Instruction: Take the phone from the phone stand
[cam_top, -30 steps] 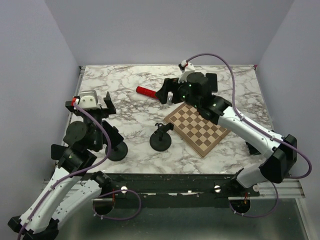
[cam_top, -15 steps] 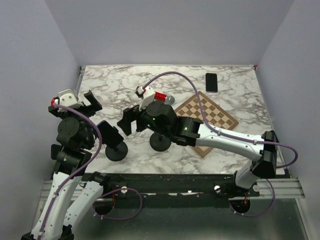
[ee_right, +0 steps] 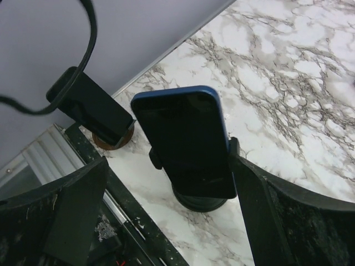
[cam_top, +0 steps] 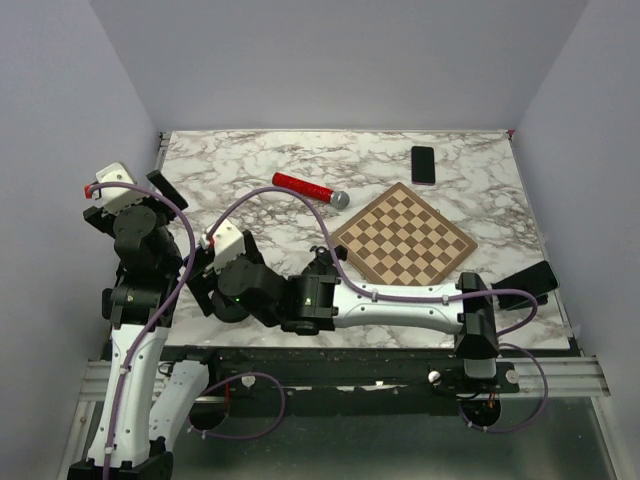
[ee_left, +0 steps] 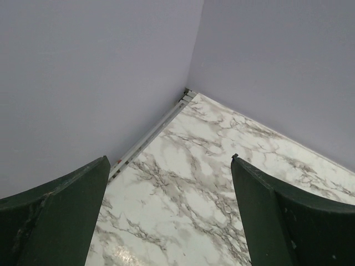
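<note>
The right end effector (ee_right: 169,160), fingers apart, is straddling the blue phone (ee_right: 183,133) in its phone stand (ee_right: 198,199), apparently lining up a grip.

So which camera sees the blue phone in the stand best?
The right wrist view. The blue phone fills the middle there, screen dark, standing clamped in its stand. In the top external view the right arm hides it. The left wrist view shows only its own fingers, the marble table and walls.

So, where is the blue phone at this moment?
In the right wrist view, the blue phone sits clamped in its black stand, close to the near-left edge of the table.
</note>
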